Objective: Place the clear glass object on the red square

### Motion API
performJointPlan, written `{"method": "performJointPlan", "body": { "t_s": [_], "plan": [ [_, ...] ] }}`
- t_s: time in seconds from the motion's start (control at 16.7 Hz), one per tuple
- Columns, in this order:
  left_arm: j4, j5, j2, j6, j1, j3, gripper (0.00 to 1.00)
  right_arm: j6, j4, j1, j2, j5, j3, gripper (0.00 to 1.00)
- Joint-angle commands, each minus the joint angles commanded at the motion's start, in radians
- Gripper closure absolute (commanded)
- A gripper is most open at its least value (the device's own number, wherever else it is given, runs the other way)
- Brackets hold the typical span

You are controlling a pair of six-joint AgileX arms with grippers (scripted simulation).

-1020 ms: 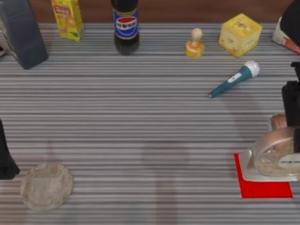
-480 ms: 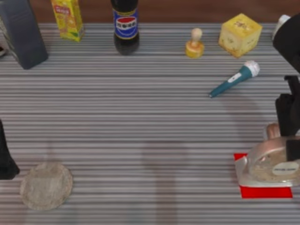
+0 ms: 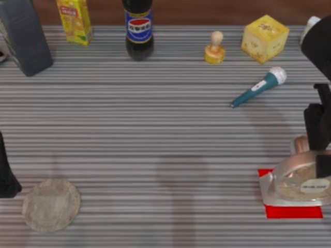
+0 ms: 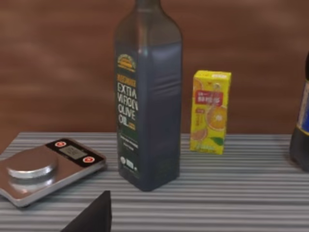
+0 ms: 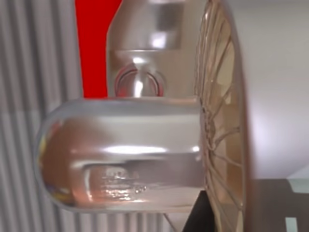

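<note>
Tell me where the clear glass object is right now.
In the top view the clear glass object is at the table's right edge, over the red square, just below the right tool and well below the teal microphone.

Clear glass object (image 3: pixel 297 181): glossy transparent glass, mirror-bright metal rim. Red square (image 3: pixel 279 211): flat matt. Tabletop (image 3: pixel 155 129): matt, striped grey. Olive oil bottle (image 4: pixel 149 96): dark glossy glass.

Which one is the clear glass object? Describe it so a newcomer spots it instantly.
Look at the table's right edge, near the front, where the red square lies. On it, under the right pincer, sits the clear glass object: see-through, silvery-rimmed, unlike the opaque speckled disc at front left.
</note>
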State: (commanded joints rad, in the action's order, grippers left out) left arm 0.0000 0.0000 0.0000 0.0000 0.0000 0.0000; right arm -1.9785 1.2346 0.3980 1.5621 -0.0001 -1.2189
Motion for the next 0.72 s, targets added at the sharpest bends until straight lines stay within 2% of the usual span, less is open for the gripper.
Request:
{"method": "performJointPlan", "body": {
  "t_s": [0.48, 0.72],
  "plan": [
    [0.0, 0.0, 0.0, 0.0, 0.0, 0.0, 0.0, 0.0, 0.0, 0.0, 0.0, 0.0, 0.0, 0.02],
    [0.0, 0.0, 0.0, 0.0, 0.0, 0.0, 0.0, 0.0, 0.0, 0.0, 0.0, 0.0, 0.0, 0.0]
  ]
}}
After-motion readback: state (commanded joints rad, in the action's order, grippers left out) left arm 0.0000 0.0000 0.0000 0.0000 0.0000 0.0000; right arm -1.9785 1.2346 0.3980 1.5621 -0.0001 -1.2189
